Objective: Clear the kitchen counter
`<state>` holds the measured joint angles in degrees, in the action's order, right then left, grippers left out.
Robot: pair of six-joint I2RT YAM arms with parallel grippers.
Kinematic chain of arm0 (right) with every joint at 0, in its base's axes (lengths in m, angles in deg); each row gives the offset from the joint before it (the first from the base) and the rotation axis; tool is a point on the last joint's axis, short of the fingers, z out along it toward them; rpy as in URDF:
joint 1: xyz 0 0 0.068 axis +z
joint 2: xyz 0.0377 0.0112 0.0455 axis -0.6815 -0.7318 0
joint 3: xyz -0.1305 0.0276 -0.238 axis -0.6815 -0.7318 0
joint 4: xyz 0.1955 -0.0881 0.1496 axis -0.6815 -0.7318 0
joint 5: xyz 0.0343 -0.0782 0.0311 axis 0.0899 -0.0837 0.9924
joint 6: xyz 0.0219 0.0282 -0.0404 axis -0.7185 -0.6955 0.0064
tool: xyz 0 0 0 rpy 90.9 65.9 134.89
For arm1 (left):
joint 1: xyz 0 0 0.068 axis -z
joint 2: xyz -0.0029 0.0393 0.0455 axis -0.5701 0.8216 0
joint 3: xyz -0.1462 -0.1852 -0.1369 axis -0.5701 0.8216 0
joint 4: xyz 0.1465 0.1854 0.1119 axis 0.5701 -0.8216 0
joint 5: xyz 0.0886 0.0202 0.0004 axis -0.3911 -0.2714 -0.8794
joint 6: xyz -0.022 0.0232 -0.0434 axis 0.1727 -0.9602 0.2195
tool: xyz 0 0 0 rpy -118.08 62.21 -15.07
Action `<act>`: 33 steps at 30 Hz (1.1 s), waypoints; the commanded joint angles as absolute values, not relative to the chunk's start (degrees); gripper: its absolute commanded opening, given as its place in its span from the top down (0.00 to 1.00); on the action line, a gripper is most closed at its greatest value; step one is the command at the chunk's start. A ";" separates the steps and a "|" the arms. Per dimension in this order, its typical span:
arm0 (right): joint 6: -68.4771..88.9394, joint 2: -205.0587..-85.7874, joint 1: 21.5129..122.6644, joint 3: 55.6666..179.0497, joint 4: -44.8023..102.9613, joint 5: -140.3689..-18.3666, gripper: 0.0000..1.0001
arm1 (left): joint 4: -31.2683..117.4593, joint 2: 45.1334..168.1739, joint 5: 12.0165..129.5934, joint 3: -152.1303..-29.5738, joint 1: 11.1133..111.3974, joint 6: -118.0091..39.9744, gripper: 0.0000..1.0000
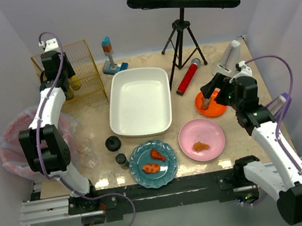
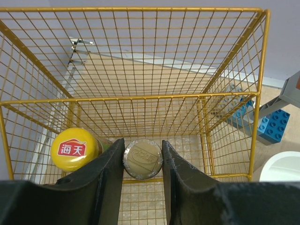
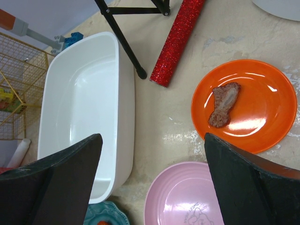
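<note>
One wrist view alone shows left gripper [image 2: 143, 144] apparently clamping a tan-capped bottle [image 2: 143, 160]; right gripper [image 3: 152, 138] gapes.

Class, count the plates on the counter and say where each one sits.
3. The orange plate lies far right, the pink plate nearer the front, the blue plate left of that, by the white tub. None seems hidden.

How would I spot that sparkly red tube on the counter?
Find the large white rectangular tub on the beige stone-look kitchen counter. Just right of it, by the foot of a black tripod, lies the glittery red cylinder. Unlike the round orange plate beside it, it is long and thin.
</note>
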<state>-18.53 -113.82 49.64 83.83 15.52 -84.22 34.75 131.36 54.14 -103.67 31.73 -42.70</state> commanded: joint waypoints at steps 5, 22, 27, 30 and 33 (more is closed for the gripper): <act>-17.67 -113.21 49.38 84.70 16.23 -83.41 0.05 | 40.11 131.53 56.21 -103.59 31.77 -42.07 1.00; -17.14 -113.03 49.38 84.35 16.14 -83.76 0.05 | 32.82 136.28 54.99 -108.07 31.77 -40.66 0.90; -17.23 -113.30 49.38 84.35 16.23 -83.58 0.05 | 32.47 135.84 54.99 -108.16 31.68 -40.49 0.66; -17.06 -113.39 49.38 84.35 16.31 -83.58 0.05 | 32.38 135.40 54.90 -108.42 31.77 -40.31 0.52; -17.14 -113.39 49.38 84.26 16.32 -83.58 0.05 | 31.85 135.40 54.81 -109.03 31.77 -40.23 0.43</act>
<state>-17.89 -113.82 49.64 83.81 15.48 -84.27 30.84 137.11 55.19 -105.66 31.77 -41.03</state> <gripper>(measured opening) 0.952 0.520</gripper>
